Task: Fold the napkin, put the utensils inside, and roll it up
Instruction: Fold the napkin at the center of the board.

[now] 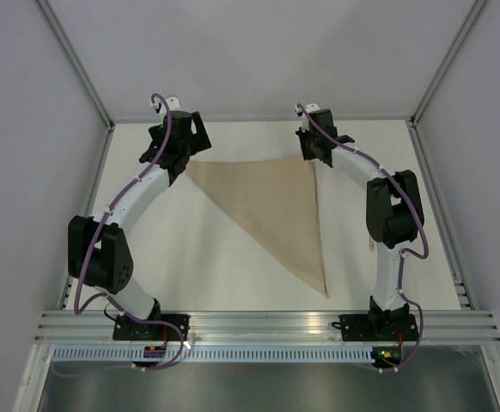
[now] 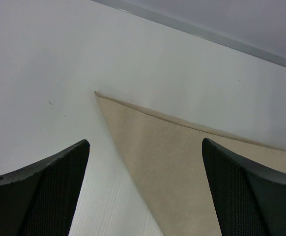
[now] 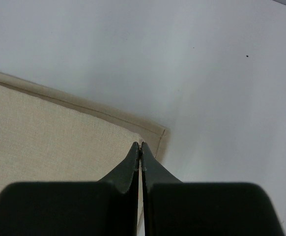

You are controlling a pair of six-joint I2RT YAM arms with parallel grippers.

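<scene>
The tan napkin (image 1: 276,206) lies folded into a triangle on the white table, one corner pointing toward the near edge. My left gripper (image 1: 181,165) hovers over its far left corner, jaws wide open and empty; the left wrist view shows that corner (image 2: 182,167) between the open fingers (image 2: 145,141). My right gripper (image 1: 312,156) is at the far right corner. In the right wrist view its tips (image 3: 141,145) are pressed together on the upper layer's corner (image 3: 49,132), with the lower layer's hem showing just beyond. Only a small part of what seem to be the utensils is in view, beside my right arm.
White enclosure walls stand at the back and both sides. An aluminium rail (image 1: 267,322) runs along the near edge by the arm bases. The table's back edge (image 2: 207,34) shows in the left wrist view.
</scene>
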